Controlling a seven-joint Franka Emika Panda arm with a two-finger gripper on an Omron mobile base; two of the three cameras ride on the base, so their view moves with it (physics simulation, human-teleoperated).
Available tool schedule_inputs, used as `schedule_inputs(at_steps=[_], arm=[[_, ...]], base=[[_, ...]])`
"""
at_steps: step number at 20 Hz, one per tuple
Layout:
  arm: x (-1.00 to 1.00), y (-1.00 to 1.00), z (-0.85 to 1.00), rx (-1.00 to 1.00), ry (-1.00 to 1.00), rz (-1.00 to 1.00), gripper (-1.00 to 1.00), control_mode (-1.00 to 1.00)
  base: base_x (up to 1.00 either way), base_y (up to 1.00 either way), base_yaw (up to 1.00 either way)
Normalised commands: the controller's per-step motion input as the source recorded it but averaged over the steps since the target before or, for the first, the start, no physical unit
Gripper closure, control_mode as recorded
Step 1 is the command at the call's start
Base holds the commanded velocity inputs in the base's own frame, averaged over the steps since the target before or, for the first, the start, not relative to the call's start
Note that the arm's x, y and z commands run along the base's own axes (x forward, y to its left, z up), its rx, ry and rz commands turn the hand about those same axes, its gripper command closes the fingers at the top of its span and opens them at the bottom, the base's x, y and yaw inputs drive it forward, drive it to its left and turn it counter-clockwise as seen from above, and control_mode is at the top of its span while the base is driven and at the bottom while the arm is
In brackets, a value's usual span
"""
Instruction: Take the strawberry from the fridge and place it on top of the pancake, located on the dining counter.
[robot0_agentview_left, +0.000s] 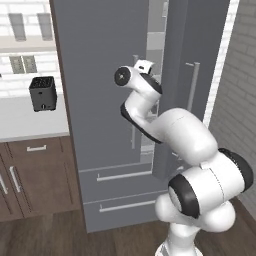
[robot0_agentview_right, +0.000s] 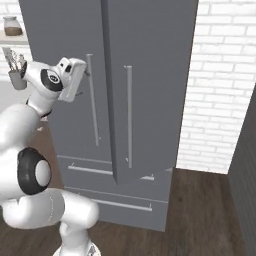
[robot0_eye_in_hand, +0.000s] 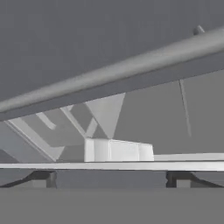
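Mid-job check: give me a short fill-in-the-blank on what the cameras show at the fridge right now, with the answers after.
1. The gripper is up at the bar handle of the fridge's ____ door.
2. The gripper's jaws stand ____, holding nothing.
3. The fridge has a door standing slightly ____, with grey shelving visible through the gap.
4. On the white wall counter left of the fridge sits a ____ toaster.

Missing words: left; open; ajar; black

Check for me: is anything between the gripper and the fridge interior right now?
Yes. The left fridge door is shut, so it blocks the interior. The open gripper sits at that door's handle. No strawberry is visible.
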Motion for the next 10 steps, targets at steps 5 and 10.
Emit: schedule_inputs(at_steps=[5, 10], arm=[[0.58, -0.33, -0.02, -0.03, 0.20, 0.00, -1.00, -1.00], [0.57, -0.25, -0.09, -0.04, 0.13, 0.00, -1.00, -1.00]], base=[[0.00, 0.00, 0.00], [0.00, 0.00, 0.00]])
